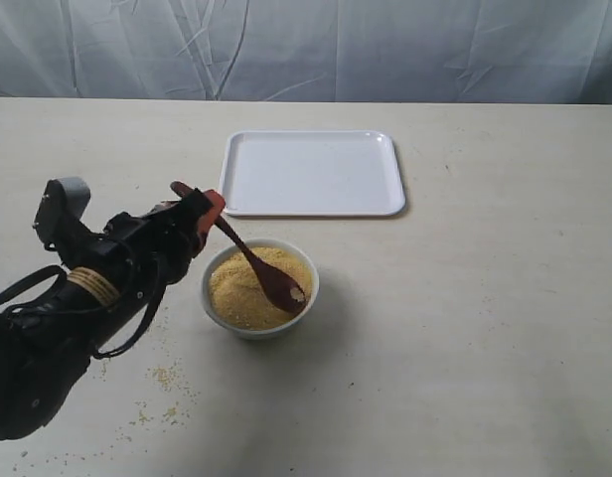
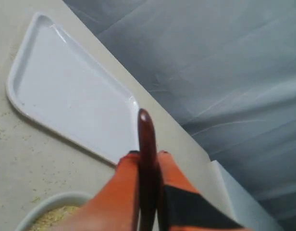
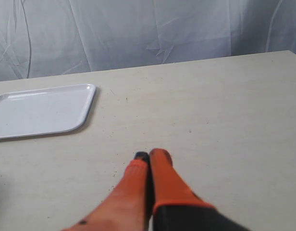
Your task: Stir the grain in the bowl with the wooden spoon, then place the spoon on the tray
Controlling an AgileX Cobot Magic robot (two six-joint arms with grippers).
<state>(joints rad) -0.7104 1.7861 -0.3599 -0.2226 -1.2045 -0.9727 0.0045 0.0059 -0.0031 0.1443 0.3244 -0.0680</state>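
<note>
A small white bowl (image 1: 309, 290) holds a mound of golden-yellow grain (image 1: 236, 288) near the table's middle. The dark reddish-brown wooden spoon (image 1: 254, 262) slants down into it, its oval head resting on the grain at the bowl's right side. My left gripper (image 1: 202, 215) is shut on the spoon's handle, left of the bowl; the handle end (image 2: 146, 130) sticks out between the orange fingers (image 2: 173, 171). The white tray (image 1: 312, 172) lies empty behind the bowl. My right gripper (image 3: 150, 155) is shut on nothing, well above bare table, and does not show in the exterior view.
Spilled grains (image 1: 165, 376) are scattered on the table in front of and left of the bowl. A grey cloth backdrop (image 1: 306, 45) hangs behind the table's far edge. The tray (image 3: 40, 109) lies beyond my right gripper in its wrist view.
</note>
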